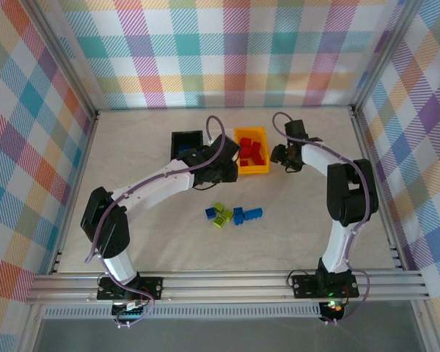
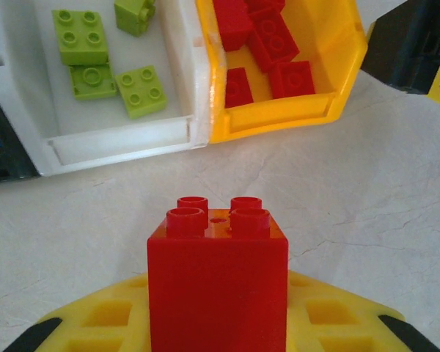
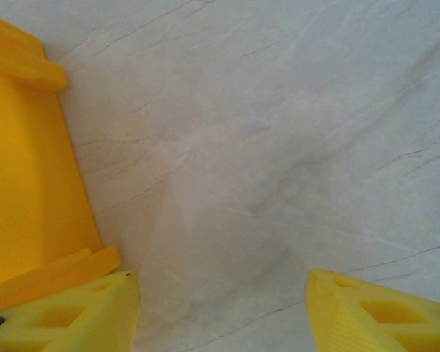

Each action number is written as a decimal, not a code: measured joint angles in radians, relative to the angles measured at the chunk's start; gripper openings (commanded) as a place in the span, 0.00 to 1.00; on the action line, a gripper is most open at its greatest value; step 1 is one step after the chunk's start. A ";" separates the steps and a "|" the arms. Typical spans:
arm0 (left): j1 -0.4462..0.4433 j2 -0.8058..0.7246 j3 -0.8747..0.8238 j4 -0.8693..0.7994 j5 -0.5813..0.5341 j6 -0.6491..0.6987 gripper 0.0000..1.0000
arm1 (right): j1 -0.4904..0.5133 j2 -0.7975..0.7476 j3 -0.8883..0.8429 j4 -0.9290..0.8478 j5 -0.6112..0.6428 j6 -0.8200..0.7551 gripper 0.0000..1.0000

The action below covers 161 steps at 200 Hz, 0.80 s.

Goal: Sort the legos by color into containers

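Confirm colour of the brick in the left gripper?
Red brick, clearest in the left wrist view.

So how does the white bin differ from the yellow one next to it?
The white bin holds lime green bricks, the yellow bin red bricks. In the white bin they lie loosely spread; in the yellow bin they crowd together. Both are open rectangular bins, standing side by side.

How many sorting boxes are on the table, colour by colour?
Black box: 1
White box: 1
Yellow box: 1
Total: 3 boxes
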 measured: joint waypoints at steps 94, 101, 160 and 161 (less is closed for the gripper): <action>0.009 0.325 0.373 -0.022 -0.022 0.006 0.24 | 0.064 -0.285 -0.212 0.035 0.004 0.043 0.67; 0.013 0.370 0.425 -0.024 -0.029 0.007 0.24 | 0.064 -0.314 -0.224 0.042 0.004 0.050 0.67; 0.068 0.708 0.833 -0.141 -0.065 0.003 0.34 | 0.064 -0.456 -0.339 0.052 0.001 0.071 0.69; 0.068 0.710 0.835 -0.143 -0.065 0.003 0.35 | 0.064 -0.458 -0.341 0.051 0.000 0.072 0.69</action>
